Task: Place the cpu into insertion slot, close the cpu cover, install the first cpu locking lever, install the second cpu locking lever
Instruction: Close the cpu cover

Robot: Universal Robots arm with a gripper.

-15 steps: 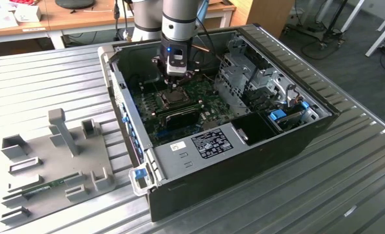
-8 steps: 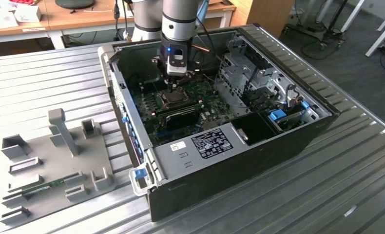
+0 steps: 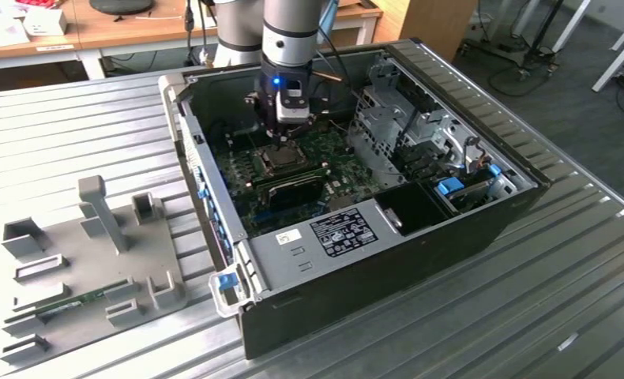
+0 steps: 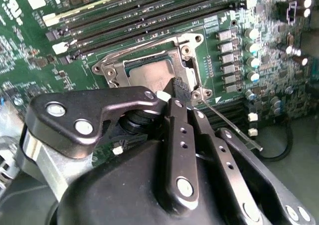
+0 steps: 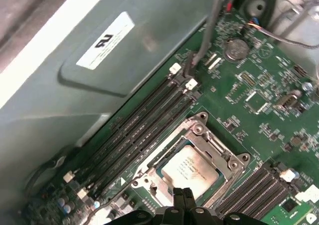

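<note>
On the ribbed silver metal worktop (image 3: 565, 300), the largest item is an open black and grey computer case (image 3: 418, 260). On its floor is the insertion slot (image 5: 199, 124), a small square socket with a dark centre and silvery rim. All places below are given from that slot.

1. Grey moulded fixture tray (image 3: 91, 264): outside the case, well apart from the slot, toward the exterior view's left.
2. Grey robot arm (image 3: 289, 31): hangs above the slot, reaching down to it.
3. Green circuit board (image 5: 259, 85): surrounds the slot.
4. Long black memory slots (image 5: 144, 130): banks just beside the slot, on two opposite sides.
5. Black two-fingered hand (image 5: 184, 194): over one edge of the slot. The fingers are drawn together with nothing seen between them. Whether the tips touch the rim cannot be told.
6. Cpu cover (image 5: 224, 158), a thin silvery square frame: appears to lie flat on the slot. Judged stiff but springy sheet metal, best pressed at the edge away from its hinge.
7. Cpu (image 5: 192, 168), a flat square chip with a dull grey metal top: seated in the slot, showing through the cover's window. Judged light, rigid, smooth on top and fragile underneath. Take hold by two opposite edges.
8. Thin silvery wire lever (image 4: 232, 128): slants away from one corner of the slot. It is not latched. Judged springy, best taken at its free end.
</note>
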